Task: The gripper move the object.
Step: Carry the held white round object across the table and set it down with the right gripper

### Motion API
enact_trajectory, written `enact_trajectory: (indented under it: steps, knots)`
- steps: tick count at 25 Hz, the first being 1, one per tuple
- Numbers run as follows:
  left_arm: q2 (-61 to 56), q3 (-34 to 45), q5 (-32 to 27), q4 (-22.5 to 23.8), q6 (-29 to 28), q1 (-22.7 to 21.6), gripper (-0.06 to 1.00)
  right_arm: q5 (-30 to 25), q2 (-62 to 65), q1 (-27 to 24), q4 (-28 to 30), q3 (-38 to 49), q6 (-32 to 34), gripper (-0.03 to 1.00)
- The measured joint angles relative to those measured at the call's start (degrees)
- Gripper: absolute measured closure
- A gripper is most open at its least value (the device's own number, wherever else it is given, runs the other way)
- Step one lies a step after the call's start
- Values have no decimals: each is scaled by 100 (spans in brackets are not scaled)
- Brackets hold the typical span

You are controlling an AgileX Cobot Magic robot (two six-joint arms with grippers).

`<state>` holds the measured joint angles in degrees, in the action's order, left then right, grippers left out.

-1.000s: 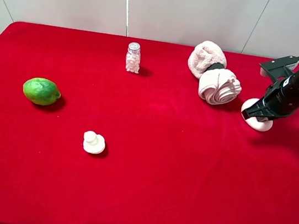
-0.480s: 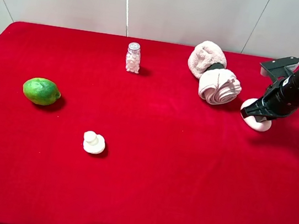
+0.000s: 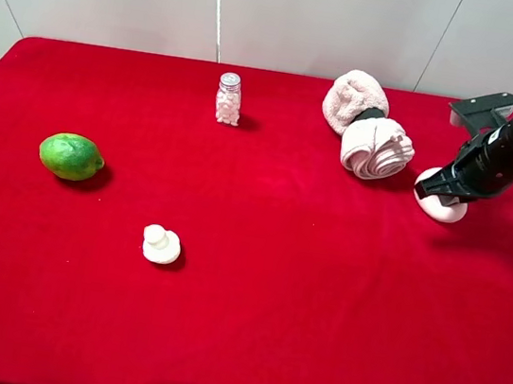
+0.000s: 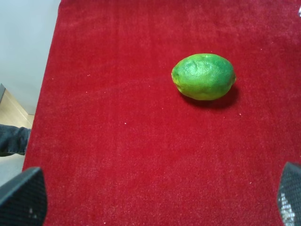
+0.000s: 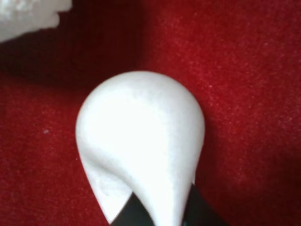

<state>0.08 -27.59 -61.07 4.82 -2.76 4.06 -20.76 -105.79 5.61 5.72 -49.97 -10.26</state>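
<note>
The right gripper's (image 3: pixel 433 189) jaws pinch the rim of the pink dome (image 3: pixel 442 210), which sits on the tabletop (image 3: pixel 266 327) just beside the rolled towels (image 3: pixel 376 147). The arm has pulled back slightly and the dome has barely shifted, so the move is probably only beginning.

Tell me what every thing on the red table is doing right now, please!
right gripper, shut on the pink object's edge.
left gripper, open, empty, above the red cloth near the lime.
pink object, pinched, low at the red cloth beside the towels.
lime, lying alone, untouched.
small jar, upright, lid on.
pink towels, rolled, touching each other.
white mushroom piece, sitting alone, untouched.
</note>
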Motion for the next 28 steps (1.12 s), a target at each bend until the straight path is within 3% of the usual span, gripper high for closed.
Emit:
enact_trajectory:
  steps: [19,28]
  knots:
    - [0,0,0,0,0,0,-3,-927,1078,35,-14,10,0,99]
    - [0,0,0,0,0,0,-3,-1184,1413,669,-52,10,164,99]
